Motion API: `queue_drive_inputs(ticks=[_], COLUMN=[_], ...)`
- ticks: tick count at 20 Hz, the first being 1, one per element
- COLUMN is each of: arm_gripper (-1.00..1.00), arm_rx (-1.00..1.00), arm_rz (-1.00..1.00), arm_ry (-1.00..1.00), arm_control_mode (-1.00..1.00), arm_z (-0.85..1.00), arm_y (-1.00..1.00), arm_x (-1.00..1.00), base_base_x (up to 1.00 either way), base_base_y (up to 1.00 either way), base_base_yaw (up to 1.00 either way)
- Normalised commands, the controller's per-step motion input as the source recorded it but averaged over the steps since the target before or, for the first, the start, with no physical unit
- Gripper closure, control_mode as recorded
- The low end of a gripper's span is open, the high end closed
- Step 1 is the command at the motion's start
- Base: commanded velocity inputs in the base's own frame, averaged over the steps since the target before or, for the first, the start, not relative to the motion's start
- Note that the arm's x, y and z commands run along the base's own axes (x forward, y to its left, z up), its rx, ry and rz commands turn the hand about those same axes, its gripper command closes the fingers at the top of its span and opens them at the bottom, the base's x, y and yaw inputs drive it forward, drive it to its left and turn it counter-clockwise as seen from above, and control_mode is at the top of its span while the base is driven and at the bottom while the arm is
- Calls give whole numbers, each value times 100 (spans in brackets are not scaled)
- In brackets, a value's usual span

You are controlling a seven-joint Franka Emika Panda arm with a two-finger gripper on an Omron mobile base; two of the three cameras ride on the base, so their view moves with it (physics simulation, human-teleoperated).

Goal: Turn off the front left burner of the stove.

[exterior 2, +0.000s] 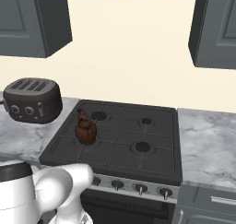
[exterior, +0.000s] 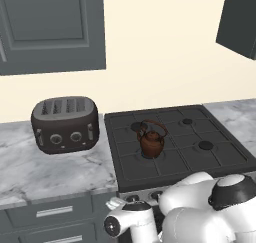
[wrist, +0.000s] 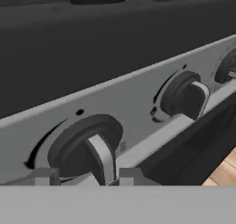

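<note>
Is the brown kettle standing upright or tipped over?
Upright: the kettle stands on the front left burner of the stove, handle on top.

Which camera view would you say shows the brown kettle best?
The left base view: the kettle sits near centre on the stove, handle and spout clear. The right base view shows it smaller; the hand view faces the knobs instead.

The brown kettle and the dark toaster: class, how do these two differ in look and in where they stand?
The kettle is small, rounded and reddish brown with an arched handle; the toaster is larger, boxy, dark brown, with four top slots and front dials. The kettle stands on the stove, over the front left burner; the toaster stands on the marble counter left of it. Both stand upright, untouched.
</note>
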Motion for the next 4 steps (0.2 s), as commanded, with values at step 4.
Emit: queue_drive_inputs(ticks=[4], arm_gripper=[100], arm_rx=[11], arm_rz=[-8], arm_ry=[-2], arm_control_mode=[-100], arm_z=[9], arm_y=[-14], arm_x=[-7], base_base_x=[0], base_base_y=[0], base_base_yaw=[0])
